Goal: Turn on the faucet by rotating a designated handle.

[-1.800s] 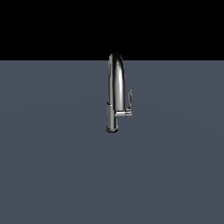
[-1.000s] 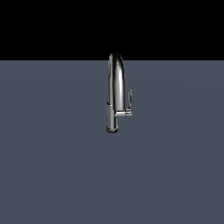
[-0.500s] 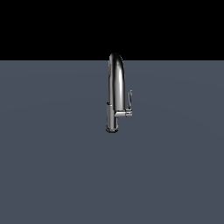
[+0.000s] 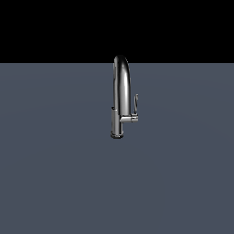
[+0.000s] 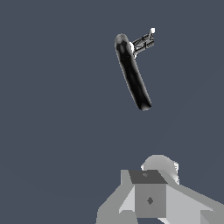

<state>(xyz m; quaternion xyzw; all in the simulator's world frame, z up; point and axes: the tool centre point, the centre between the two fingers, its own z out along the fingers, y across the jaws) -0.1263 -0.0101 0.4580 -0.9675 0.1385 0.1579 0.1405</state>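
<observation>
Chrome faucet [image 4: 121, 93] upright mid-counter [image 4: 55, 183]
Thin handle [image 4: 135, 102] standing up off its stub on the exterior view's right; gripper [image 5: 151, 199] well short of the spout, empty; opening not discernible

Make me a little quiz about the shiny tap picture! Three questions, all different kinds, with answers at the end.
1. True or false: in the exterior view, the robot arm is touching the faucet.
2. In the exterior view, the handle sticks out on which side of the faucet? A) the view's left B) the view's right C) straight over the spout
3. Fill in: the floor around the faucet is plain dark ____.

Key
1. False; no arm shows in that view, and in the wrist view the gripper is well away from the faucet.
2. B
3. Grey (bluish grey).
</observation>
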